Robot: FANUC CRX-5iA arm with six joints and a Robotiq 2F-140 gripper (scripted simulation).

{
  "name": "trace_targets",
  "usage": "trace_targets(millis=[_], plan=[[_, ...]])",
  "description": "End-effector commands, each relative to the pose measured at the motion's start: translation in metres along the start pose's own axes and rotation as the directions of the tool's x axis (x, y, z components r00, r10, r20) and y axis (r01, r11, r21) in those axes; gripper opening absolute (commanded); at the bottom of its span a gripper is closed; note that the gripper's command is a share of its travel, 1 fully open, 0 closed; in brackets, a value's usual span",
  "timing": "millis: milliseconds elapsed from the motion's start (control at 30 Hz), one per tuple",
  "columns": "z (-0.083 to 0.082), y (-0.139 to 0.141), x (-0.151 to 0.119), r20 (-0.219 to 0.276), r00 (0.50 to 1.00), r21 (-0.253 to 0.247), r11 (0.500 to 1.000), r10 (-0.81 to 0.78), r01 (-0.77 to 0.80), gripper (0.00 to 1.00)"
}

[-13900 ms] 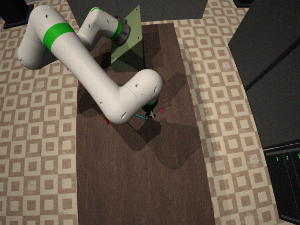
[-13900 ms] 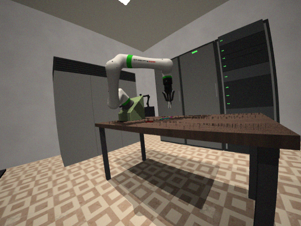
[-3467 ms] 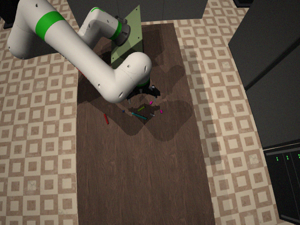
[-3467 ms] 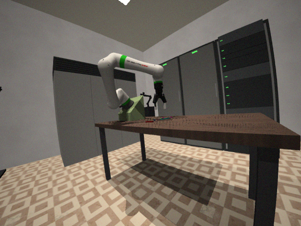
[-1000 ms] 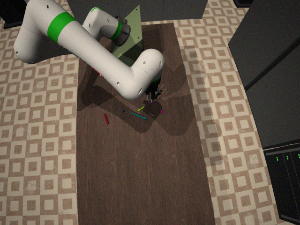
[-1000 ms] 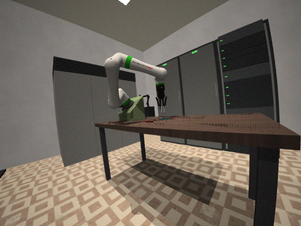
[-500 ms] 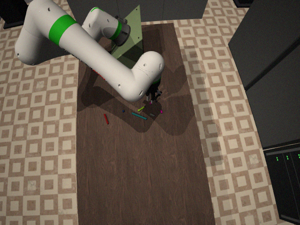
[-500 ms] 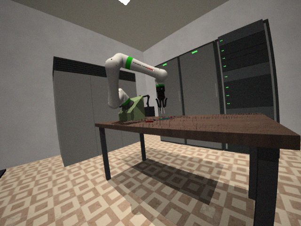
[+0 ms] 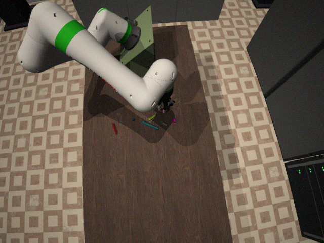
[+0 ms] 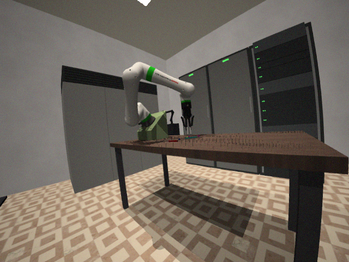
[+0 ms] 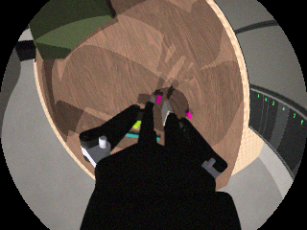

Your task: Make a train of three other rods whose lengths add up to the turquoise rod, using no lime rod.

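Observation:
My gripper (image 9: 162,109) (image 10: 188,132) (image 11: 157,103) points down above the table, fingers empty with a narrow gap. One magenta rod (image 9: 162,111) (image 11: 158,99) lies beyond the fingertips, partly hidden by them in the top view. Another magenta rod (image 9: 174,120) (image 11: 190,115) lies to the right. A grey rod (image 9: 164,123) lies between that one and the turquoise rod (image 9: 150,125) (image 10: 192,137) (image 11: 131,135). A blue rod (image 9: 133,120) lies left of the turquoise rod. A red rod (image 9: 114,128) (image 10: 173,141) lies farther left. The rods lie apart.
A lime rod (image 9: 152,117) (image 11: 137,125) lies close beside the turquoise rod, on the robot's side. The green robot base (image 9: 142,34) (image 10: 154,129) stands at the table's back end. Dark cabinets (image 9: 287,86) stand beyond the table's right side.

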State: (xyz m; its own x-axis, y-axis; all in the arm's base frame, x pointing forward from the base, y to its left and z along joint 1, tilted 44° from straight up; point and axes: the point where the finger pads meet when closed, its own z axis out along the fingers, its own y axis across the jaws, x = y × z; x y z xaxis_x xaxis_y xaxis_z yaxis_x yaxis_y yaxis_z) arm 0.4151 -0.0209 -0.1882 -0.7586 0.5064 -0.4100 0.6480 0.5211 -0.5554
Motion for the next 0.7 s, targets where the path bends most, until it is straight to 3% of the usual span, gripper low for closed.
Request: trace_targets(millis=[0, 667], plan=[[0.003, 0.0, 0.0, 0.0, 1.0, 0.0, 1.0, 0.0, 0.0, 0.15], [0.014, 0.0, 0.0, 0.0, 1.0, 0.0, 1.0, 0.0, 0.0, 0.15]])
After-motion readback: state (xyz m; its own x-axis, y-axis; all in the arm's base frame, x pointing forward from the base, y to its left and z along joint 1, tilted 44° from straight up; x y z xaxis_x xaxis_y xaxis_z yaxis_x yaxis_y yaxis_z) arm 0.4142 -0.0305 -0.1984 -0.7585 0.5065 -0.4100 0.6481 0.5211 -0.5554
